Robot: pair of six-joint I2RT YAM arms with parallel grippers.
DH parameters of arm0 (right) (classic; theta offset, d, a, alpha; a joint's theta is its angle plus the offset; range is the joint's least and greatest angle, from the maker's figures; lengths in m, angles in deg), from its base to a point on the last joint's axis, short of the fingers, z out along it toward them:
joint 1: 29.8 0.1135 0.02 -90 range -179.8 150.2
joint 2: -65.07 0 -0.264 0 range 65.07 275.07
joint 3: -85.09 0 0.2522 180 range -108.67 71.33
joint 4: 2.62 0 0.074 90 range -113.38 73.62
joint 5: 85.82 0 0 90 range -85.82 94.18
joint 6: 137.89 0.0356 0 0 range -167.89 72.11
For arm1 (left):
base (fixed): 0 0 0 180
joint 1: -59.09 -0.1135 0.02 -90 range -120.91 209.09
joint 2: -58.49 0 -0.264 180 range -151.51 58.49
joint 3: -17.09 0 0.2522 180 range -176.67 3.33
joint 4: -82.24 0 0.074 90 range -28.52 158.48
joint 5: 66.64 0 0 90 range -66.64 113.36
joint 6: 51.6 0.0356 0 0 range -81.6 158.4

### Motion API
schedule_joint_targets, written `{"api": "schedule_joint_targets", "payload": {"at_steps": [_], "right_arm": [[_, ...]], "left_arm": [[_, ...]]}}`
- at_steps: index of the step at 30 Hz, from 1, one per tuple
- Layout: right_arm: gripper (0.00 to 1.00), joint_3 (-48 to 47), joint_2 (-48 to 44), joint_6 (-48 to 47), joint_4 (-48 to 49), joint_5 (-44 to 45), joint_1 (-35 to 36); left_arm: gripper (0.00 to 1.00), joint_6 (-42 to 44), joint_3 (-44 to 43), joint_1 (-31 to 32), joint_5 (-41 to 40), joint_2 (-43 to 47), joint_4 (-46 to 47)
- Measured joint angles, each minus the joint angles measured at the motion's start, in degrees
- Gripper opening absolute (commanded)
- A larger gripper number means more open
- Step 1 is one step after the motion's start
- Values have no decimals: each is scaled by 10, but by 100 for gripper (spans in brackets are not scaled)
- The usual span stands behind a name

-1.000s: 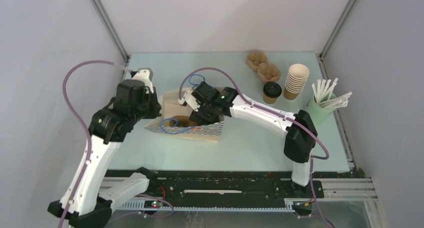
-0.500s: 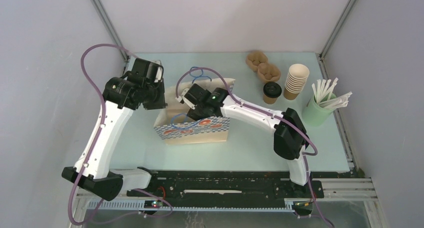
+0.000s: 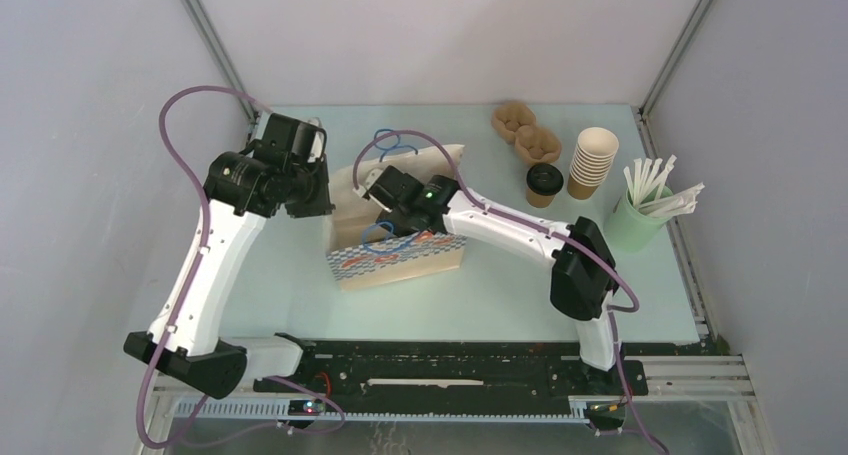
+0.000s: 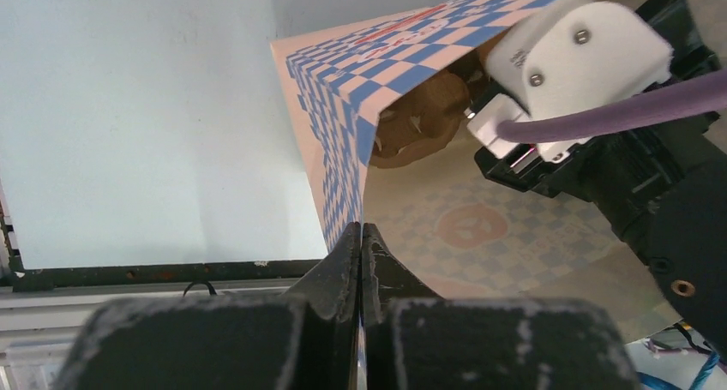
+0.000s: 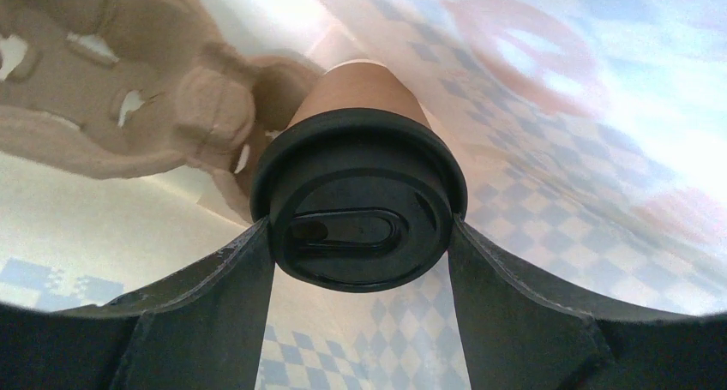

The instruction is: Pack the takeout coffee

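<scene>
Takeout coffee is sitting in two places. The held cup (image 5: 360, 210), brown paper under a black lid, is being gripped at the sides of its lid by the right claw (image 5: 364, 253), whose jaws are standing wide around it, deep inside the checkered paper bag (image 3: 400, 265). The second cup (image 3: 543, 183) is standing upright on the counter (image 3: 500, 295), well apart from the bag and just beside the stack of lidless cups (image 3: 592, 162). The left claw (image 4: 360, 244) is pinching the bag's upper edge partway along its left side, jaws pressed fully together on the paper, and the bag's mouth is gaping. Inside the bag a pulp carrier (image 5: 129, 90) is lying close behind the held cup, crowding the space beyond it; whether the two are touching cannot be told. The bag's printed walls are closing in on both sides of the right claw, and a blue handle loop (image 3: 385, 240) is hanging by its wrist. Two more pulp trays (image 3: 525, 130) are resting at the far side of the counter, and a green holder (image 3: 640, 227) of white wrapped sticks is standing near the right edge.
</scene>
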Motion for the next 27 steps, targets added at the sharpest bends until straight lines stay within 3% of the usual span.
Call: {"api": "schedule_joint_targets", "payload": {"at_steps": [15,19,24,27], "right_arm": [[4,12,-53,-2,60,24,-2],[4,16,-75,-2,63,-5,-2],[4,16,-94,-2,54,-36,-2],[3,16,-103,-1,44,-56,-2]], "left_arm": [[3,0,84,0,6,76,29],[13,0,106,0,12,94,41],[33,0,110,0,6,96,43],[35,0,109,0,-5,92,38]]}}
